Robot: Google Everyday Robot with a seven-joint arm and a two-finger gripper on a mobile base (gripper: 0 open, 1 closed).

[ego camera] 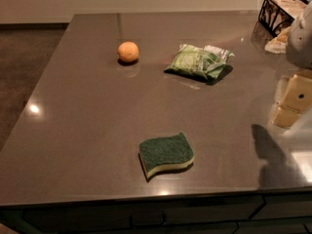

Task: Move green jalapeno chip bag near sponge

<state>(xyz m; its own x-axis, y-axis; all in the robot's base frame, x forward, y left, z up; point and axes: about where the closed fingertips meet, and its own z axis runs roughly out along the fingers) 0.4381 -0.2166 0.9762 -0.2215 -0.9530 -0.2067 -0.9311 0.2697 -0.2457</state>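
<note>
- While I am watching through the one camera, the gripper [291,104] is hanging at the right edge of the view, over the right side of the bench [83,130]. It is carrying nothing that I can see, and I am not able to tell whether it is spread or pressed together.
- The green jalapeno chip bag [198,62] is lying flat on the far half of the bench, right of centre. Nothing is touching it, and the gripper is standing off to its right and nearer to me.
- The sponge [166,155] is sitting close to the front edge, dark scrubbing side up. It is well apart from the bag, so I am judging the move as not yet begun.
- An orange fruit [128,51] is resting left of the bag, near it but not touching. It is lying off the line from bag to sponge, so I am not expecting it to get in the way.
- Because the bag is lying flat and crinkly, I am reckoning on a pinch from above, and the foil may be slipping or crumpling under it.
- A black wire basket [269,13] is standing at the far right corner. It is holding pale things that I am unable to identify, and neither the bag nor the sponge is in it.
</note>
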